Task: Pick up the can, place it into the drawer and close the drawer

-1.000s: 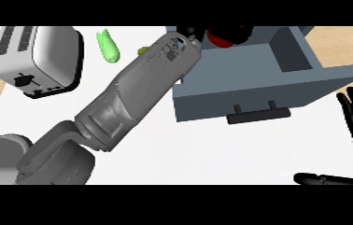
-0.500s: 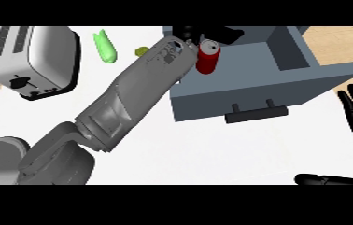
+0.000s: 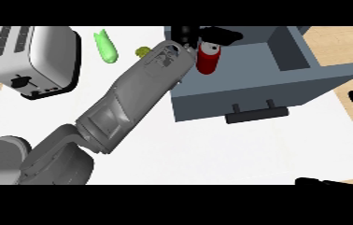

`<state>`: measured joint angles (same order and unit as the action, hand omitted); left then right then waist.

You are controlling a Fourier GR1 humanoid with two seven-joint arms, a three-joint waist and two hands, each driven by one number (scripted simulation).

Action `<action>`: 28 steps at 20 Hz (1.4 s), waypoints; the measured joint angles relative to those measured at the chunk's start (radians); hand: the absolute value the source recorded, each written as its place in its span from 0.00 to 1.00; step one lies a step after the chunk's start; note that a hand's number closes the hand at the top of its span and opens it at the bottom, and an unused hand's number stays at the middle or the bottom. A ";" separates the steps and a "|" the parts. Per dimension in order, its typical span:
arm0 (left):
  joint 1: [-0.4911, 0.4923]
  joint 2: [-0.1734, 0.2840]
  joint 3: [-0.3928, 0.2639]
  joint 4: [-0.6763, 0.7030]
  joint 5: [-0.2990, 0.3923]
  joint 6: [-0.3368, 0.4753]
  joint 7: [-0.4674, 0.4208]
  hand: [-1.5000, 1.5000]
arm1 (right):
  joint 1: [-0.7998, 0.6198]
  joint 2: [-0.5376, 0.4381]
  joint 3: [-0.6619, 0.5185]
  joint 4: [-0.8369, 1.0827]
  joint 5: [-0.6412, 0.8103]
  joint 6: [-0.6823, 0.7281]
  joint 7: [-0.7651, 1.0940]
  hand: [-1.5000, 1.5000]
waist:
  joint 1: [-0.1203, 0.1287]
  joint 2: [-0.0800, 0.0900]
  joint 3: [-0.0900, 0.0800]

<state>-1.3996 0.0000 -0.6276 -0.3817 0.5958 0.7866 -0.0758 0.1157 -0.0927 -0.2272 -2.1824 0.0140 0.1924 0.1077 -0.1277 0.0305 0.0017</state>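
Since half a second ago the left forearm (image 3: 134, 102) has shifted slightly, and the red can (image 3: 208, 58) still sits inside the open drawer (image 3: 303, 79), its body showing beside the wrist. The toaster (image 3: 41, 60) is still in view, left of the drawer.

Left hand (image 3: 219, 34): black fingers reach over the drawer's back left corner, spread above the can's silver top. One finger lies across just above the can; whether it touches the can cannot be told. Fingers look apart, not wrapped round the can body.

Can: upright to slightly tilted, in the drawer's left part, close against the left wall, right beside the grey wrist.

Drawer: grey-blue box, pulled out, dark handle (image 3: 257, 114) on its front face toward the lower edge. The forearm crosses the drawer's left front corner and hides part of the left wall.

Around the drawer: a green elongated vegetable (image 3: 106, 46) lies on the white counter (image 3: 207, 154) well to the drawer's left, between it and the toaster. A small yellow-green item (image 3: 143, 52) sits just left of the drawer, partly hidden behind the forearm. Bare wood surface (image 3: 331, 39) shows to the drawer's right.

Right hand (image 3: 322, 182): only black fingertips show, below and right of the drawer; their state cannot be told.
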 measured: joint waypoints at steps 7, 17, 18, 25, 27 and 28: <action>-0.002 0.000 0.013 -0.023 0.061 0.009 -0.024 0.00 | -0.018 -0.053 0.045 -0.047 0.152 0.006 -0.054 0.00 | 0.014 -0.003 0.000; -0.043 0.000 0.016 -0.054 0.113 0.052 -0.047 0.00 | -0.090 -0.133 0.156 0.000 0.484 -0.024 -0.086 0.00 | 0.061 -0.012 -0.001; -0.052 0.000 0.014 -0.052 0.115 0.055 -0.038 0.00 | -0.100 -0.139 0.173 0.013 0.527 -0.032 -0.086 0.00 | 0.066 -0.013 -0.001; -0.063 0.005 0.025 -0.057 0.107 0.038 -0.019 0.00 | -0.153 -0.167 0.274 0.178 0.787 -0.100 -0.117 0.00 | 0.109 -0.021 -0.001; -0.056 0.010 0.032 -0.071 0.099 0.040 -0.013 0.00 | -0.170 -0.165 0.297 0.239 0.852 -0.127 -0.119 0.00 | 0.120 -0.024 -0.001; -0.046 0.013 0.030 -0.089 0.096 0.042 -0.005 0.00 | -0.171 -0.161 0.312 0.267 0.891 -0.145 -0.115 0.00 | 0.128 -0.027 -0.002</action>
<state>-1.4459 0.0134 -0.5979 -0.4708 0.6914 0.8287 -0.0806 -0.0552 -0.2535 0.0849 -1.9155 0.9052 0.0478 -0.0074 0.0004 0.0035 0.0001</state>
